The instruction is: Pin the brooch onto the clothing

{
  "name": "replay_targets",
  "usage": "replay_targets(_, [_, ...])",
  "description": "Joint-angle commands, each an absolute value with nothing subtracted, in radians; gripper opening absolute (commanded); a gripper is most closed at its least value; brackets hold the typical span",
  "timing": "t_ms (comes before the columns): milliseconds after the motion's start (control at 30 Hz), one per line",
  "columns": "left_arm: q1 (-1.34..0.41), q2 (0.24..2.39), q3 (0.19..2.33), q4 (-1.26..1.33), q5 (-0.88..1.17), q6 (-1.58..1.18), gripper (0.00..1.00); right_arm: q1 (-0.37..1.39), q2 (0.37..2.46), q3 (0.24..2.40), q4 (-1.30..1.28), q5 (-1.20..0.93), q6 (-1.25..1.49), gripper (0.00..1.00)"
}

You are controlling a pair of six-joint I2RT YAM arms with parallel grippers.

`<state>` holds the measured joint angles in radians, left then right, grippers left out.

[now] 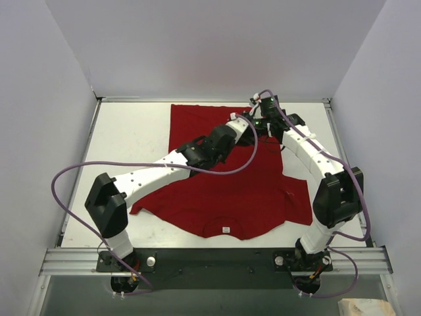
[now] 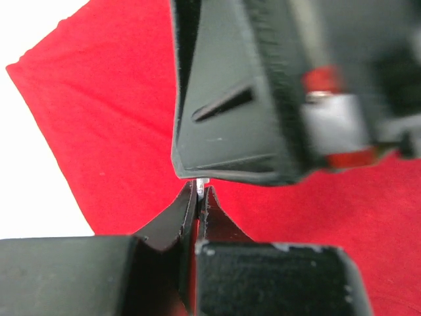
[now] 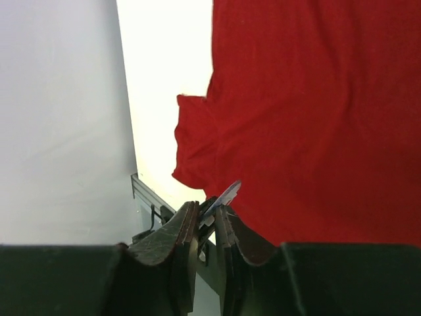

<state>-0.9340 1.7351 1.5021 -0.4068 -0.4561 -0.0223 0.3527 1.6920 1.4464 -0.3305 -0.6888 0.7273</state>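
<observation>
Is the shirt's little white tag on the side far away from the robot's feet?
No, the white tag sits on the edge of the red T-shirt nearest the arm bases.

No readable text; the white label (image 1: 225, 230) at the red T-shirt (image 1: 230, 191) collar too small
</observation>
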Motion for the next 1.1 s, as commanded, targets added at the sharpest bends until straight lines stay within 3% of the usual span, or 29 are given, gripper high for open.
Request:
replay_targets(0, [-0.83,1.606,1.447,-0.365,-0.338,-0.115,0.0,0.345,1.597,1.44,-0.35,-0.749,0.701,0.24])
replay_targets(200, [-0.704,1.476,1.359,-0.322,-0.125,-0.214,0.0,0.321,1.523,1.385,-0.218,-0.811,0.738,0.43])
replay_targets(400, [-0.571,1.343,1.286,-0.241,0.22,-0.333,0.0,0.307,1.401,1.292,0.017,-0.866,0.761,0.64])
replay_targets(600, [-0.479,1.258,1.233,-0.117,0.547,-0.474,0.0,0.313,1.376,1.218,0.27,-0.96,0.839,0.76])
replay_targets(767, [-0.453,1.241,1.229,-0.051,0.713,-0.532,0.0,0.353,1.382,1.23,0.348,-0.996,0.842,0.78])
replay_targets(1067, [-0.449,1.232,1.197,-0.017,0.752,-0.568,0.0,0.403,1.42,1.269,0.374,-1.02,0.847,0.6])
